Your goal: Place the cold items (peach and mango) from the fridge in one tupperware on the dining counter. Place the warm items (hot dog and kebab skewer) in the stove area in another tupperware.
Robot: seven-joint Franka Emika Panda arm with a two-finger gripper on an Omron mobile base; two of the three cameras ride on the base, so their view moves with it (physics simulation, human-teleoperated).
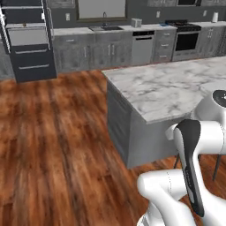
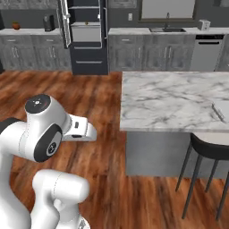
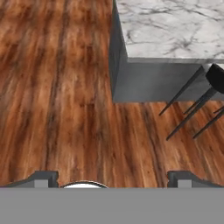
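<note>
Gripper (image 3: 112, 177) spread wide, empty, aimed at wood floor (image 3: 57, 87). Peach and mango presumably inside open fridge (image 2: 85, 36), far across the room. Best driving straight there, skirting marble worktop (image 2: 170, 100) corner and stool (image 2: 210, 154), arm tucked.
</note>
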